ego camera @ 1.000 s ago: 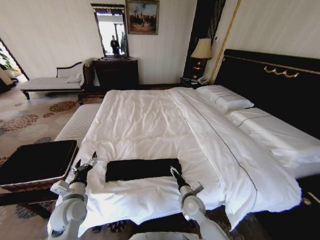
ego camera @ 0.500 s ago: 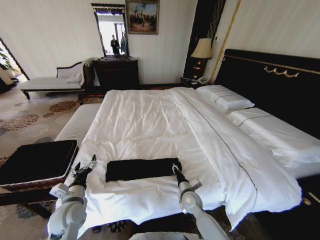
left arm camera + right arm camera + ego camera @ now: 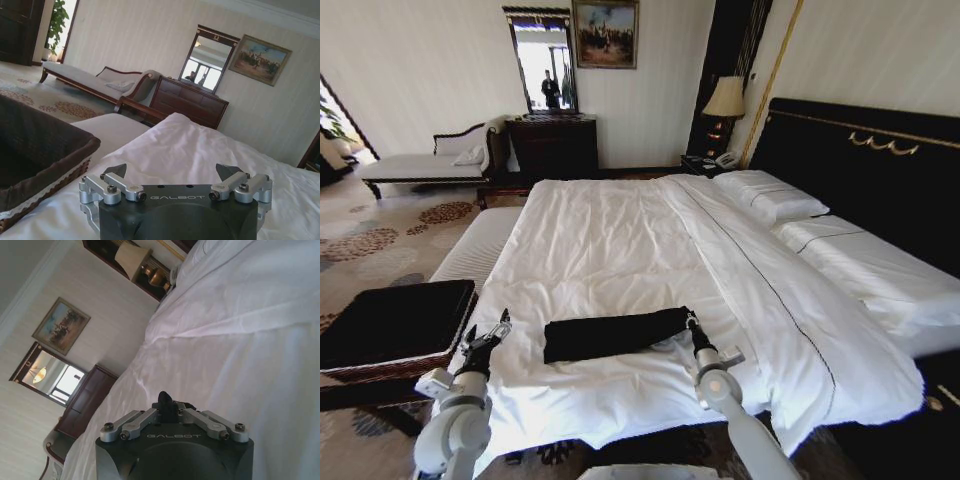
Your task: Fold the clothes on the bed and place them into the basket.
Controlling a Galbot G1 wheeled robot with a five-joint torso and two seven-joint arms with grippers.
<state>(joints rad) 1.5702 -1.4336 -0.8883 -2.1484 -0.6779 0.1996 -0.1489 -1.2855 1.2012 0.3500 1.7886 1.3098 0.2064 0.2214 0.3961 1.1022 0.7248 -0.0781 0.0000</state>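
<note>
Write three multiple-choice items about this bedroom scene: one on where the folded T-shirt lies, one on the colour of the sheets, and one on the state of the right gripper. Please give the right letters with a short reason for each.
1. Where does the folded black T-shirt lie?
A. in the woven basket
B. on the bed near its foot
C. on the carpet

2. What colour are the sheets of the bed?
A. white
B. blue
C. grey

3. What is the state of the right gripper?
A. open above the pillows
B. open over the basket
C. shut on the T-shirt's edge

Answers:
1 B, the head view shows it as a dark strip on the sheet, apart from the basket, which stands beside the bed on the robot's left.
2 A, the sheets and pillows are white.
3 C, the right wrist view shows its fingers pinched on black cloth; the left gripper is open at the bed's edge.
</note>
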